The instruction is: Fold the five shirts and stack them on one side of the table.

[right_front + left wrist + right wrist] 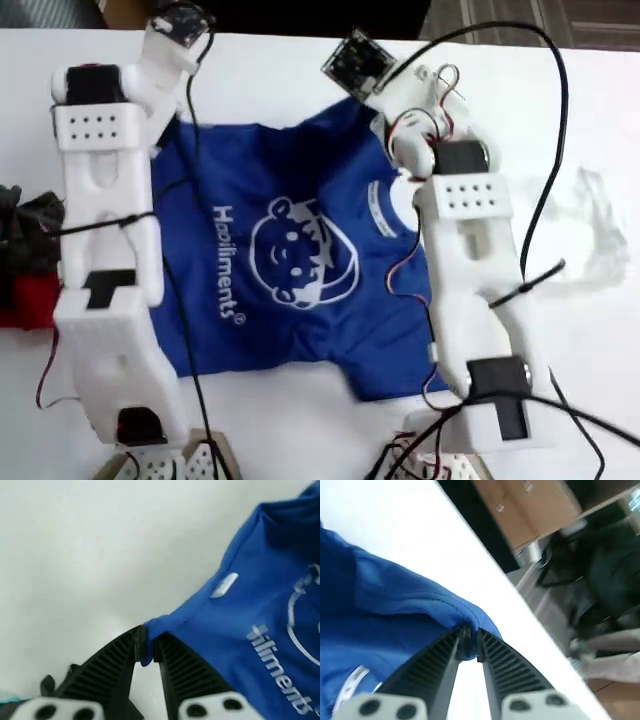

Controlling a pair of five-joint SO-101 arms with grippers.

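The blue shirt (300, 335) carries a white cartoon face and white lettering. The table (290, 65) is white. The left hand (147, 649) and right hand (469, 646) are black and ribbed. At the left edge is a dark grey and red cloth heap (25, 250).

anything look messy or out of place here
Nothing looks damaged. The blue shirt lies askew and wrinkled, with its far right corner bunched up. Dark and red clothes sit crumpled at the table's edge, not folded.

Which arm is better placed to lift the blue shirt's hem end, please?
Left, probably: the left gripper is shut on a corner of the blue shirt at that end; the right gripper pinches the opposite end.
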